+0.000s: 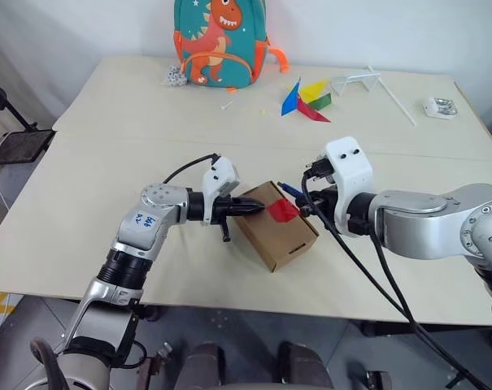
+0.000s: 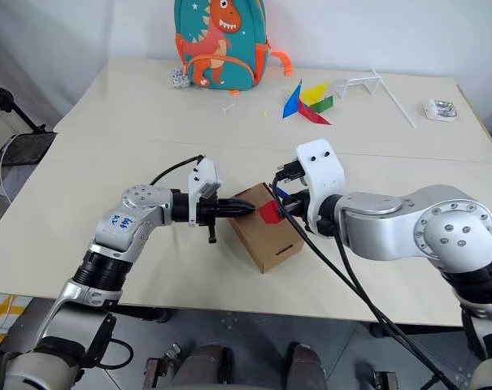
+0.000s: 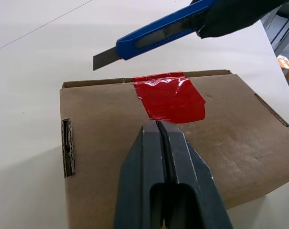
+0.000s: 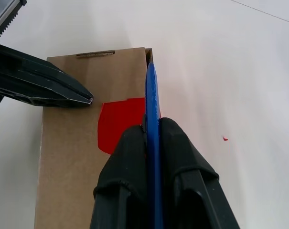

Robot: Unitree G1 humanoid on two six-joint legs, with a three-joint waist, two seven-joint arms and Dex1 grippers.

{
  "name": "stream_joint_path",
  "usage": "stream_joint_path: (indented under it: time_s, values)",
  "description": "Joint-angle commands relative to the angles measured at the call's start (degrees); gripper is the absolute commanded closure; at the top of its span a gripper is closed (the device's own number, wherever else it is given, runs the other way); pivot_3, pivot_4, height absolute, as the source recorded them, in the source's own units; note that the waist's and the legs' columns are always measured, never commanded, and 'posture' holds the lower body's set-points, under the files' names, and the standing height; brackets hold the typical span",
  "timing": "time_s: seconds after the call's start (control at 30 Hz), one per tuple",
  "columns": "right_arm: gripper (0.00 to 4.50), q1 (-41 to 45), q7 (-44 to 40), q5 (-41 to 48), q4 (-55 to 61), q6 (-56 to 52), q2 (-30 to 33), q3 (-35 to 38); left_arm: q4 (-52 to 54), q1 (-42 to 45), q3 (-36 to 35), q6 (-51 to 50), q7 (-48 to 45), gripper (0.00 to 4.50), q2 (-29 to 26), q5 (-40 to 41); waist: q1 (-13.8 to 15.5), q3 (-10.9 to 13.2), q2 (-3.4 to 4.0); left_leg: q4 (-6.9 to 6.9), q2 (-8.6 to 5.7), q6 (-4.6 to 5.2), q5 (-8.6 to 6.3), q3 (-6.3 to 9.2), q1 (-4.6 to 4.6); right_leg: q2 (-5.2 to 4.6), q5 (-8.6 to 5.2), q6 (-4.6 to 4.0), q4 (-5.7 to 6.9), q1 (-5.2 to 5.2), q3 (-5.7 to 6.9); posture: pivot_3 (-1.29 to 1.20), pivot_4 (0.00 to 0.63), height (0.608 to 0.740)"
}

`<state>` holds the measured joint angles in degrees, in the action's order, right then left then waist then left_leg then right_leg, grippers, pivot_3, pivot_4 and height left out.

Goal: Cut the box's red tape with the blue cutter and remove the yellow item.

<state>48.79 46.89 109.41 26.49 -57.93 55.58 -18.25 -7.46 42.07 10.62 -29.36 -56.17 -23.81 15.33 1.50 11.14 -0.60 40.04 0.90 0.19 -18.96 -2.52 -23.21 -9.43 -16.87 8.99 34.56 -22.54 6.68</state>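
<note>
The brown box (image 1: 272,237) lies near the table's front edge, with the red tape (image 1: 282,210) across its top edge. My left gripper (image 1: 259,208) is shut, and its tips (image 3: 157,126) rest on the box top just beside the tape. My right gripper (image 4: 152,128) is shut on the blue cutter (image 3: 158,33). The cutter's blade (image 3: 105,57) is extended and hovers just past the taped edge of the box. The yellow item is in plain view.
A dinosaur backpack (image 1: 221,41) stands at the table's far edge. A paper pinwheel (image 1: 309,101), a white frame with a stick (image 1: 367,81) and a small white object (image 1: 439,107) lie at the far right. Cables trail from my right arm.
</note>
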Motion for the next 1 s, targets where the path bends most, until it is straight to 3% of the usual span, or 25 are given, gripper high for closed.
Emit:
stream_joint_path:
  time_s: [0.03, 1.0]
  values:
    - [4.37, 0.4, -0.5, -0.6, 0.4, -0.2, -0.5, 0.8, 0.3, -1.5, 1.7, -1.0, -0.1, 4.5, -0.6, -1.2, 0.0, 0.0, 0.0, 0.0, 0.0, 0.0, 0.0, 0.0, 0.0, 0.0, 0.0, 0.0, 0.0, 0.0, 0.0, 0.0, 0.15, 0.74]
    - [4.37, -2.5, -2.4, -0.9, -0.9, -2.8, -1.2, 0.5, 1.8, -1.9, 2.0, -2.3, 0.6, 4.5, -1.7, -1.1, -0.1, 0.0, 0.01, 0.0, 0.0, 0.0, 0.0, -0.02, 0.04, 0.0, 0.0, 0.0, 0.07, -0.01, -0.02, 0.0, 0.15, 0.74]
